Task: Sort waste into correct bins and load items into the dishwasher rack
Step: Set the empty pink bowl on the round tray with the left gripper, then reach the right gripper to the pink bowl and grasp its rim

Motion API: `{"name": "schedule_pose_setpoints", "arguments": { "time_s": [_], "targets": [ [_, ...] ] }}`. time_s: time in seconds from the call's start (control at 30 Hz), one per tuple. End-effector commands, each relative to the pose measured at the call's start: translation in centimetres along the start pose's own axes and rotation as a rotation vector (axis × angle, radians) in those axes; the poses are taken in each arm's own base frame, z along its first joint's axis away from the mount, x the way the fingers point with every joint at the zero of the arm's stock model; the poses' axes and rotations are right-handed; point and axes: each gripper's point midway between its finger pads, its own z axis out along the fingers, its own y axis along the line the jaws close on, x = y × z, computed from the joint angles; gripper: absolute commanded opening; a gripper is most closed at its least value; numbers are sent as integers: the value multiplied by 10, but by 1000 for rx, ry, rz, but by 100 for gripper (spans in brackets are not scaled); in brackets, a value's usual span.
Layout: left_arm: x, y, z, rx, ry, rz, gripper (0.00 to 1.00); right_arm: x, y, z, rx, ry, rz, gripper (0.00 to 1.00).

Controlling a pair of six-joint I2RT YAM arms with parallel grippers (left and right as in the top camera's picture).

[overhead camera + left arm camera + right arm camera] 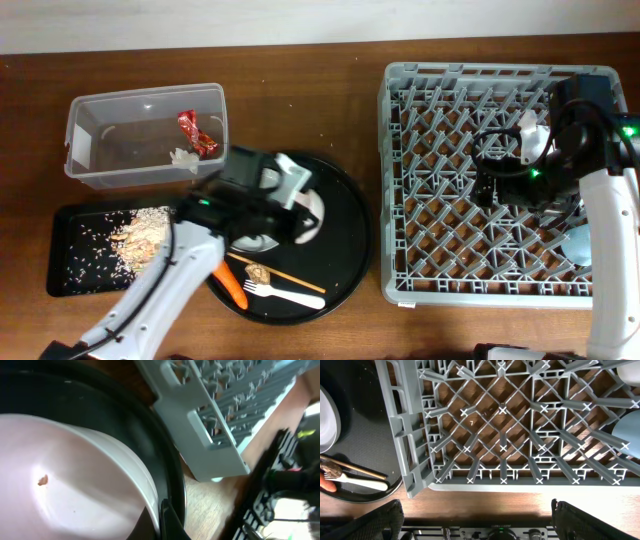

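White plate (75, 475) fills left half of frame. Single small brown crumb (42, 480) on plate surface. Plate is held above round black tray (167, 460); tray rim curves along plate's right edge. Corner of grey dishwasher rack (220, 425) at upper right, on wooden table (210, 505), near tray rim. Two dark end effector fingers (166, 521) at bottom edge, at plate rim. Blurred black hardware (275, 485) at right.
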Motion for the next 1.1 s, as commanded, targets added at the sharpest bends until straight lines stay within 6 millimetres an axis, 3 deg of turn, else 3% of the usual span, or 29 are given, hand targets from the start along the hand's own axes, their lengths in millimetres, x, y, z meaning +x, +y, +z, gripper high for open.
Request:
{"name": "schedule_pose_setpoints", "arguments": {
  "time_s": [0.0,0.2,0.33,0.37,0.43,0.47,0.53,0.6,0.7,0.77,0.87,0.9,1.0,1.07],
  "targets": [
    [0,-3,20,-88,32,44,0,0,-2,-2,8,-7,7,98],
    [14,-5,57,-97,113,83,0,0,-1,-2,7,-6,7,98],
    [15,-2,68,-91,125,83,10,1,-1,-2,4,-3,7,98],
    [15,-2,68,-91,125,83,15,1,-1,-2,4,-3,7,98],
    [15,-2,67,-92,126,82,40,1,-1,-2,4,-4,7,98],
    [15,-2,67,-92,126,82,46,1,-1,-2,4,-4,7,98],
    [15,-2,66,-93,129,79,55,1,-1,-2,4,-4,7,98],
    [14,-1,58,-101,133,63,57,1,-1,-2,3,-4,7,98],
    [9,8,33,-127,126,10,60,1,13,-2,-79,-4,-40,99],
    [6,21,4,-161,103,-55,60,2,38,-6,-222,-13,-138,99],
    [6,38,-35,-209,55,-141,61,4,56,-8,-284,-18,-210,98],
    [11,54,-67,-257,9,-218,62,5,66,-7,-290,-18,-251,98],
    [23,76,-108,-346,-55,-326,66,7,87,-4,-303,-13,-335,98],
    [35,93,-139,-411,-109,-418,77,12,110,3,-317,7,-424,98]
  ]
}}
